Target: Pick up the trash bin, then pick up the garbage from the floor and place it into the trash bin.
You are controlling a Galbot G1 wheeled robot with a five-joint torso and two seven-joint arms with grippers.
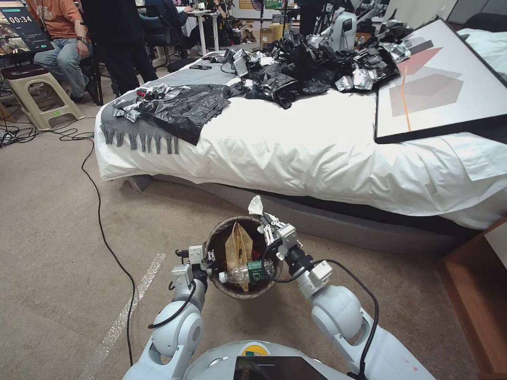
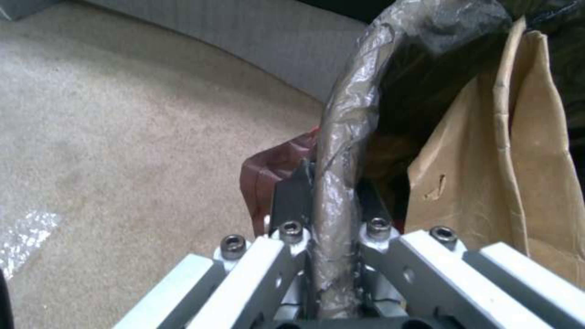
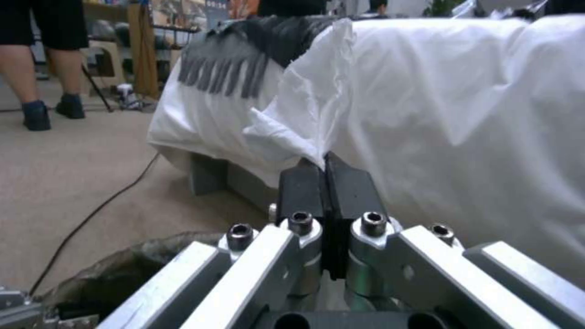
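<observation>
Here, through the head camera, I see my left gripper (image 1: 209, 257) pinching the near-left rim of the trash bin (image 1: 228, 287), held above the carpet just short of a white-sheeted bed (image 1: 317, 153). Inside the bin lie a tan paper bag (image 1: 238, 246) and a clear bottle (image 1: 247, 272) with a green label; I cannot read its print. My right gripper (image 1: 263, 217) hangs over the bin's far rim, pressed together on a white tissue (image 1: 256, 206). A screen (image 1: 18, 29) far left reads "00:34". Black plastic bags (image 1: 296, 68), a grey fringed blanket (image 1: 140, 124) and a framed picture (image 1: 443, 79) cover the bed; a black cable (image 1: 100, 221) crosses the floor.

From my left wrist, the fingers (image 2: 292, 194) clamp the liner-wrapped rim (image 2: 338, 151), the paper bag just inside.

From my right wrist, the pads (image 3: 305, 189) meet on the tissue's corner, the bed behind.
</observation>
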